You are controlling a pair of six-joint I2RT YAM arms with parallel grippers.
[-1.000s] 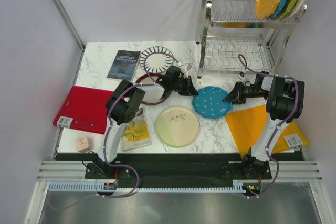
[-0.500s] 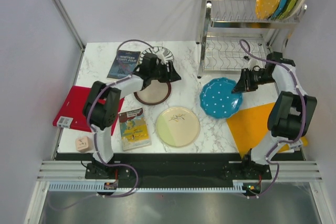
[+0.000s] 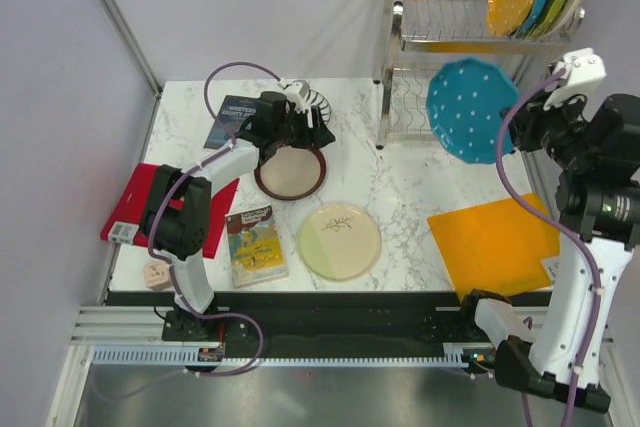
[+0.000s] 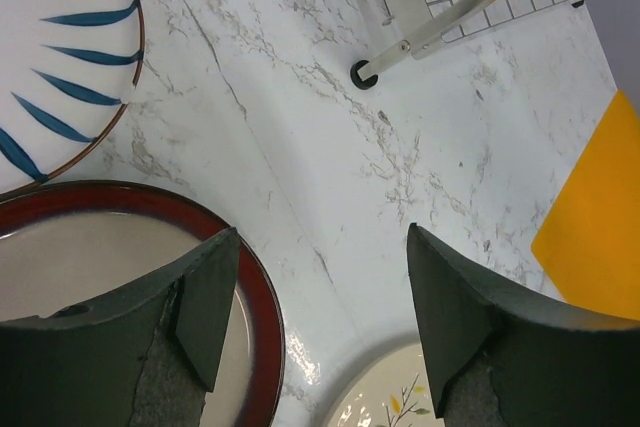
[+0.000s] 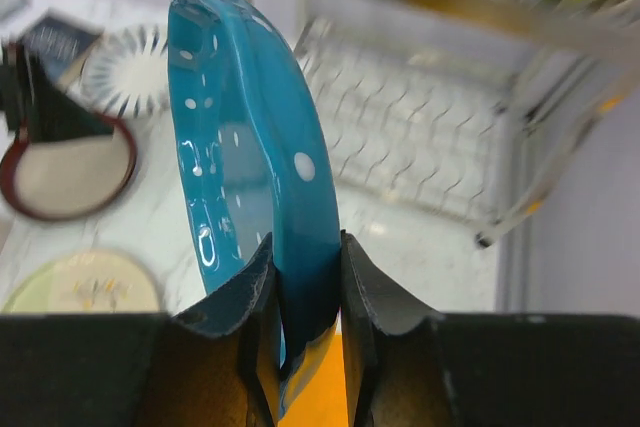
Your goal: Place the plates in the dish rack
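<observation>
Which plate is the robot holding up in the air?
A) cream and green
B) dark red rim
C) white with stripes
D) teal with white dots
D: the right arm's fingers pinch the teal dotted plate by its edge, off the table near the dish rack.

walls (image 3: 250,7): pale lilac | table (image 3: 400,187): white marble, grey veins | 1 aluminium post (image 3: 117,22), rear left

I can read only one text for certain. The dark book (image 3: 228,119) near the tabletop's far left corner has white title lines that read 'Nineteen Eighty-Four'. The yellow picture book (image 3: 257,245) by the near edge and the white tags on the red board (image 3: 150,202) and the orange board (image 3: 495,247) show print I can't read.
</observation>
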